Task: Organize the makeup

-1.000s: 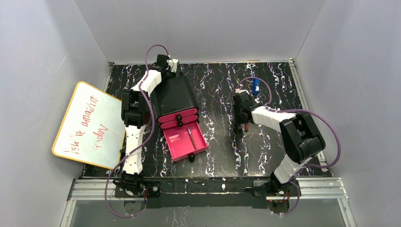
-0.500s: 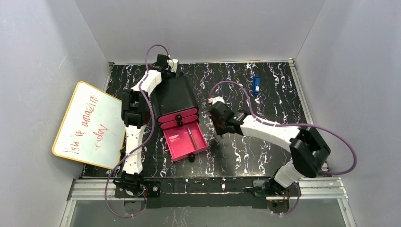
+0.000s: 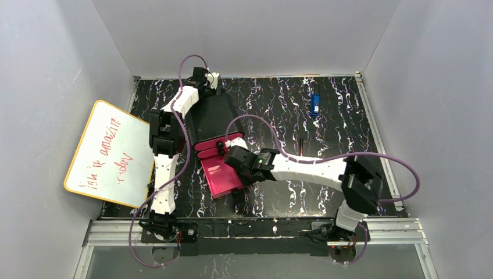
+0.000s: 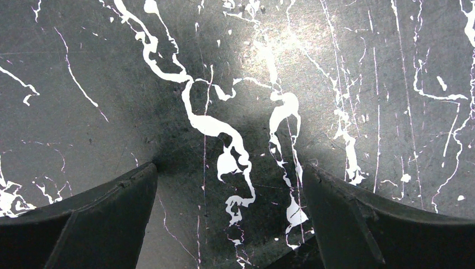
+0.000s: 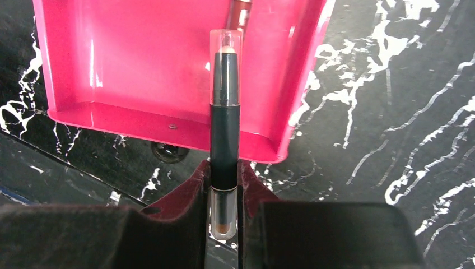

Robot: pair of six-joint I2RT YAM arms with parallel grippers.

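My right gripper (image 3: 236, 162) is shut on a dark makeup stick with clear caps (image 5: 225, 112) and holds it over the front edge of the open pink drawer (image 5: 140, 67). The stick points into the drawer. A dark-red stick (image 5: 241, 8) lies inside the drawer at its far side. Another thin dark-red stick (image 3: 302, 144) lies on the table to the right. My left gripper (image 4: 229, 168) is open and empty, close above bare marbled table behind the black box (image 3: 212, 116). The other makeup is out of view.
The black box has two shut pink drawers (image 3: 218, 143) above the open one. The drawer's black knob (image 5: 166, 151) is just left of my right fingers. A small blue object (image 3: 314, 104) lies at the back right. A whiteboard (image 3: 110, 154) leans at the left.
My right gripper has swung left from the middle of the table to the open drawer, carrying the stick. The left arm has not moved.
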